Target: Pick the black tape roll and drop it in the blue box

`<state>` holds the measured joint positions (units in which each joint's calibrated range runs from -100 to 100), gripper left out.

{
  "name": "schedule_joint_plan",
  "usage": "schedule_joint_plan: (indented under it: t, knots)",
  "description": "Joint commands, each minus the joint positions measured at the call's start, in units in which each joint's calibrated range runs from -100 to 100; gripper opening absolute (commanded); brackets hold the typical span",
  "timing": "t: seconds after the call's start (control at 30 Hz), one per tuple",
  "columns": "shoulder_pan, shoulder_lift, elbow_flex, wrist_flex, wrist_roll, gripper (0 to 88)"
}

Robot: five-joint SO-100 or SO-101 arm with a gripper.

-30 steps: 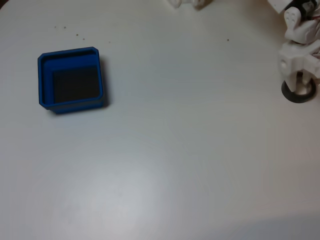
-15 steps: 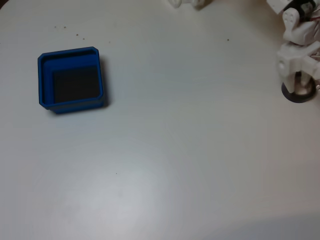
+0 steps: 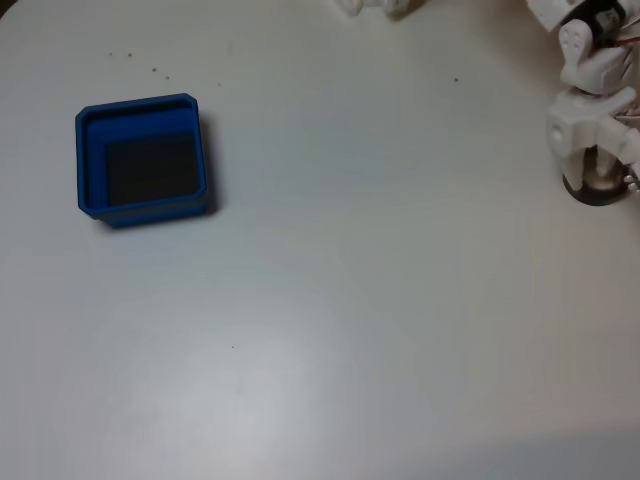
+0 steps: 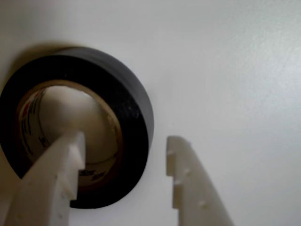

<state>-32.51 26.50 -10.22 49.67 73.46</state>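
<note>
The black tape roll lies flat on the white table, its beige core facing up. In the wrist view my gripper is open and straddles the roll's right wall: the left finger reaches into the core, the right finger stands just outside with a small gap to the tape. In the fixed view the gripper is at the far right edge, pointing down over the roll, which it mostly covers. The blue box, with a dark floor, sits far off at the left and holds nothing.
The white table is bare between the box and the arm. A few small dark specks dot the surface near the far edge. White arm parts show at the top edge.
The arm has shifted slightly left and settled lower over the roll, so less of the black ring shows. Roll and box have not moved.
</note>
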Motion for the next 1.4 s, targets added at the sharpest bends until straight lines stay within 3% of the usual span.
schedule_joint_plan:
  t: [0.0,1.37]
  knots:
    - [0.1,-0.3,-3.5,-0.2,-0.1,16.0]
    - [-0.1,7.5,-3.4,-0.3,-0.3,16.0]
